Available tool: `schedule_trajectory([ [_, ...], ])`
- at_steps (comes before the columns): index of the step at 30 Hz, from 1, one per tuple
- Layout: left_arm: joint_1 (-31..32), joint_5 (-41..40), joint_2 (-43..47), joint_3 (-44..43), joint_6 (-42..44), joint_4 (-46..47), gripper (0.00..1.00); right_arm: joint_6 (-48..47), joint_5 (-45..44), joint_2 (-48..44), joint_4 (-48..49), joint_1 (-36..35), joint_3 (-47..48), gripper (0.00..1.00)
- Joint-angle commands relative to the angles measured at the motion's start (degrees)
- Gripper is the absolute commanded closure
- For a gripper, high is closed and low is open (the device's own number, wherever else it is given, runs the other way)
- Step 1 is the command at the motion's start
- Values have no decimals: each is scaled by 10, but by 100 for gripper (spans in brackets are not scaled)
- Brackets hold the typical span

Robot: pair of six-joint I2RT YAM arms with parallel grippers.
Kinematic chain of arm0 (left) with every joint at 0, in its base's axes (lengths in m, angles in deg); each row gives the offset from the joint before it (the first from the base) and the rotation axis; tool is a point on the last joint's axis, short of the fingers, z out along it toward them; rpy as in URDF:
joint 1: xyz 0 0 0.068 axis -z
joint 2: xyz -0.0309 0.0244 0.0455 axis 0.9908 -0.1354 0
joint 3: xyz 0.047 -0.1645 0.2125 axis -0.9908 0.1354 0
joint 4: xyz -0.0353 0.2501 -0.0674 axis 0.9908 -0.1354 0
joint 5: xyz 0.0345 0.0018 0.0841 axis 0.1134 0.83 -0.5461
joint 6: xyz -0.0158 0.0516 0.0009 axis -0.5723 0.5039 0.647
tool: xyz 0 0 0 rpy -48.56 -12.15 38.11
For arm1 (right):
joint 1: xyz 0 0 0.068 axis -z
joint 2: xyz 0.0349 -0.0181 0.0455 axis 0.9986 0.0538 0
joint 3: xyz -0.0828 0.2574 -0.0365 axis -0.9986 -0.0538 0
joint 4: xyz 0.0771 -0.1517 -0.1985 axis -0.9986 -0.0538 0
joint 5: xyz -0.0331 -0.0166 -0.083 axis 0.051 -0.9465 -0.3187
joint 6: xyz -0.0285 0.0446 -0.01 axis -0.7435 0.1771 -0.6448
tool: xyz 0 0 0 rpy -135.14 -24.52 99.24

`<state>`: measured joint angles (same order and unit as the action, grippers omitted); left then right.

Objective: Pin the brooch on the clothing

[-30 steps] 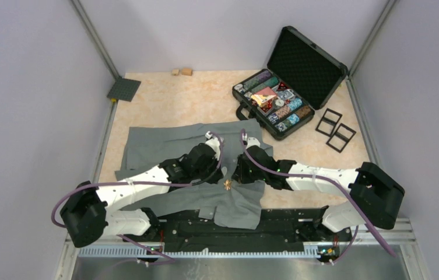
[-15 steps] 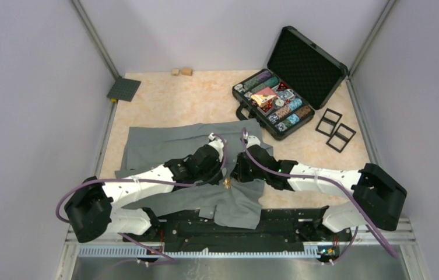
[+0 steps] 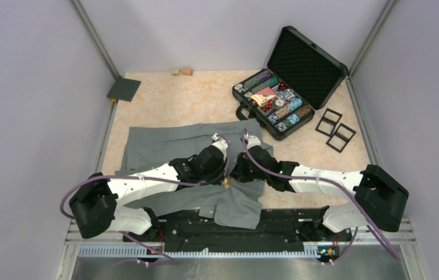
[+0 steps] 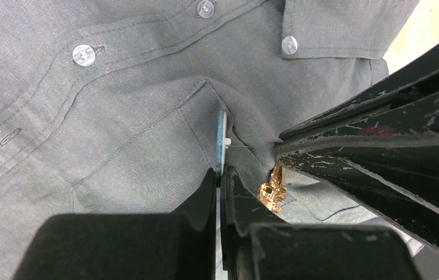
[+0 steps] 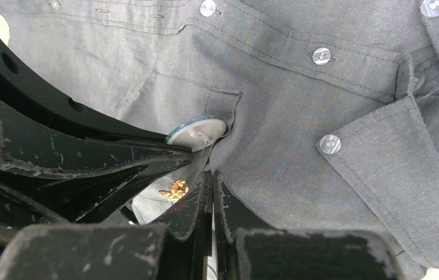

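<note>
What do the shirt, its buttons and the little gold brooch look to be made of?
Shirt: woven cloth, matte grey; fine weave, stitched seams and soft folds show. Buttons: pale, glossy, translucent-looking, likely plastic. Brooch: gold-coloured, bumpy and glinting, probably metal, though too small to be sure.

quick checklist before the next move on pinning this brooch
1. left claw grips the blue-rimmed disc: ok, shut on it.
2. right claw holds the shirt: ok, fabric puckers into its shut tips.
3. brooch in sight: ok, gold piece against the shirt beside both claws.
4. pin through the fabric: cannot tell, hidden.
5. claws apart from each other: cannot tell, tips very close.
</note>
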<state>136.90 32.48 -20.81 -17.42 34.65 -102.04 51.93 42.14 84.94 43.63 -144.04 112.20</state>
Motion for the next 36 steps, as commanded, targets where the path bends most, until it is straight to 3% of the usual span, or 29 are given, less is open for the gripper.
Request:
schedule_trajectory([
  [1, 6, -13, -7, -20, 8, -9, 100, -6, -11, -28, 41, -11, 0, 100],
  [26, 16, -9, -18, -30, 13, -4, 100, -26, 7, -10, 78, -17, -11, 100],
  [36, 16, 27, 10, 2, -10, 52, 100, -25, 29, 42, 124, -18, -31, 100],
])
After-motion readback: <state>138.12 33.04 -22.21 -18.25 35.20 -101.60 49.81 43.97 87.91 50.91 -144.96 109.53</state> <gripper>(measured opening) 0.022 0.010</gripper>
